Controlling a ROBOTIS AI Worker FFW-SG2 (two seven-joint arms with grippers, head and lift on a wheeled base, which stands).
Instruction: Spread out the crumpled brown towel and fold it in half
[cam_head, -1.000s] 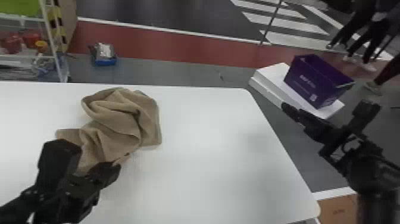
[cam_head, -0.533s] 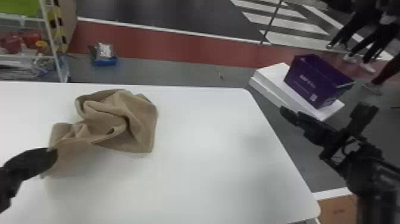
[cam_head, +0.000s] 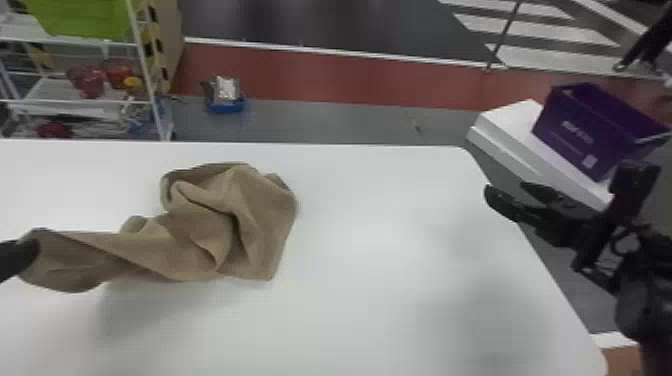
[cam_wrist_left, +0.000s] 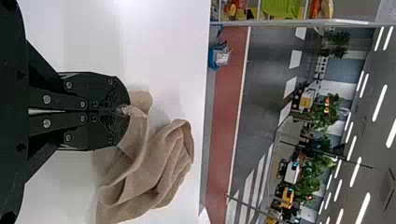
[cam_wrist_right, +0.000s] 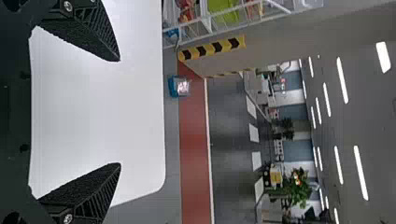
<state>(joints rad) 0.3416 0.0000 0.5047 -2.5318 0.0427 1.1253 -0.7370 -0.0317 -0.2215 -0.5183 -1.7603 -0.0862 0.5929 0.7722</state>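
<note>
At the head view's left edge my left gripper (cam_head: 31, 254) has hold of one end of the brown towel (cam_head: 200, 235). That end is drawn out toward the left, while the rest lies crumpled on the white table. In the left wrist view the left gripper (cam_wrist_left: 125, 111) is shut with a bit of the towel (cam_wrist_left: 149, 172) pinched at its tips. My right gripper (cam_head: 505, 192) is moving over the table's right edge, away from the towel. The right wrist view has the right gripper (cam_wrist_right: 119, 112) with its fingers wide apart and nothing between them.
The white table (cam_head: 380, 300) has its right edge beneath the right arm. Beyond that edge a purple box (cam_head: 590, 130) stands on a white block (cam_head: 520, 135). A wire shelf (cam_head: 80, 100) and a small blue container (cam_head: 225, 102) are behind the table.
The left gripper has moved left, holding the towel end, which is now stretched out farther left. The towel's crumpled part has shifted slightly. The right arm has started moving left, in over the table's edge.
</note>
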